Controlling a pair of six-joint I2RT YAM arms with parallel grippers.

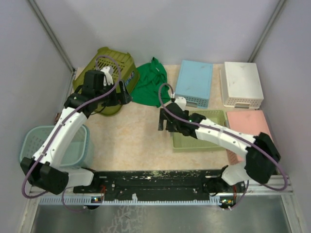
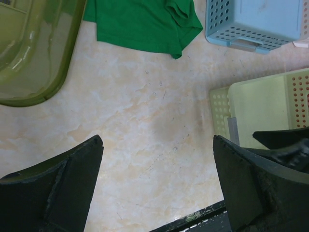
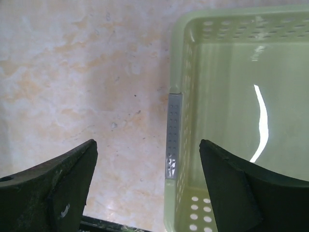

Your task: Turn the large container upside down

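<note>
Top external view: olive basket point(image 1: 112, 60) lies just beside the open left gripper point(image 1: 116, 98), well apart from the open right gripper point(image 1: 167, 126).

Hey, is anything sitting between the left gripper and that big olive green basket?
Nothing visible does. The open left gripper hangs right beside the olive basket, with only bare tabletop between them; the green cloth lies off to one side.
</note>
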